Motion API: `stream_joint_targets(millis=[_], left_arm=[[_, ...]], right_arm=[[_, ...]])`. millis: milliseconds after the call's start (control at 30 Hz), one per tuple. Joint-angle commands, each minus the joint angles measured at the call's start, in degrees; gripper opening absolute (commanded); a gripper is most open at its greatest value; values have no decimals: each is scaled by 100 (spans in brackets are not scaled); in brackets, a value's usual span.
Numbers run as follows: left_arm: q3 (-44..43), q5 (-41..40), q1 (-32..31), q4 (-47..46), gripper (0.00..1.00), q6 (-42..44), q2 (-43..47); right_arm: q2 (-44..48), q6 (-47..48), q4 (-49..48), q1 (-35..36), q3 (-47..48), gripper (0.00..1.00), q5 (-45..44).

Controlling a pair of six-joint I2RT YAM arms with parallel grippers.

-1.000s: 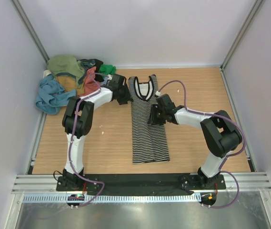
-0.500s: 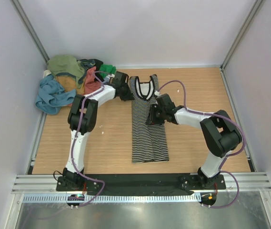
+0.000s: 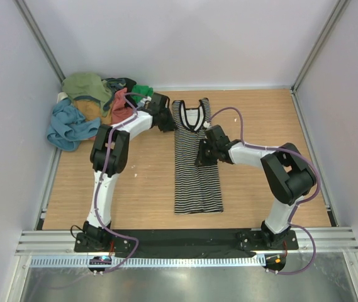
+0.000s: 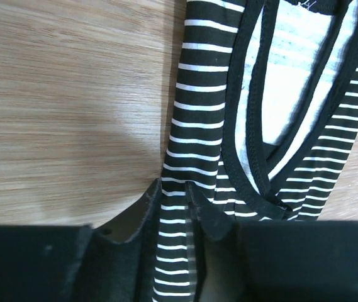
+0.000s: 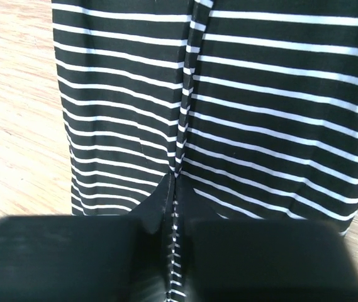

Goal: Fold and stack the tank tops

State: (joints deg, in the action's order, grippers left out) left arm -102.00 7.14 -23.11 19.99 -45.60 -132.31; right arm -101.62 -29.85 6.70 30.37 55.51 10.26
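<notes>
item, far left corner of the table (image 3: 134,182): we log a loose pile of tank tops (image 3: 90,104), crumpled, with an olive top (image 3: 84,85) uppermost, a teal-blue top (image 3: 65,126) spilling toward the left wall, a coral top (image 3: 119,107) on the near side and a green top (image 3: 142,90) at the right end. next, the left gripper (image 3: 167,121), beside the pile, is at the left shoulder strap of the striped tank top (image 3: 197,179); in its wrist view we see its fingers (image 4: 147,214) set narrow with the strap's edge loose between them. the striped tank top lies flat mid-table, neckline toward the far wall, hem toward the arms, thin white stripes on black, black binding round neck and armholes, pale inside showing at the neck. we find it long and narrow, its sides folded inward. the right gripper (image 3: 202,156) rests on the top's right side at mid-length, pressed together on a raised ridge of the cloth. surface: light wood grain. room: plain pale walls (image 3: 179,38) on three sides.
</notes>
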Motion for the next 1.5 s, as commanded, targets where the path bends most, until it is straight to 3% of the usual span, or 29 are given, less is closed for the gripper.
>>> stream_joint_targets(millis=[0,100,200,433,667,867,1033,1233,1467], left_arm=[[-40,-11,61,146,27,183,284],[109,-19,61,181,41,262,627],[364,-54,61,207,47,333,1101],[1830,-203,-114,199,49,421,2620],[4157,-817,-1219,119,47,105,4361],[5460,-1398,-2634,84,58,-649,5425],[6200,-1610,-3251,-91,59,-1266,5822],[6789,-1505,-3471,-653,53,-1592,5752],[6894,-1233,-3814,-1381,49,-1881,5163]], right_arm=[[204,67,-72,30,84,21,-209],[292,67,-72,30,57,28,-226],[494,67,33,22,74,31,-305],[1433,-39,384,39,-408,46,-577],[2286,-724,1834,337,-1120,45,-1412],[3604,-1373,2317,970,-2156,56,-1676],[4360,-1656,2565,1120,-2641,56,-1677],[4476,-1902,1783,1164,-3335,51,-1097],[4554,-1990,1685,1243,-3520,35,-816]])
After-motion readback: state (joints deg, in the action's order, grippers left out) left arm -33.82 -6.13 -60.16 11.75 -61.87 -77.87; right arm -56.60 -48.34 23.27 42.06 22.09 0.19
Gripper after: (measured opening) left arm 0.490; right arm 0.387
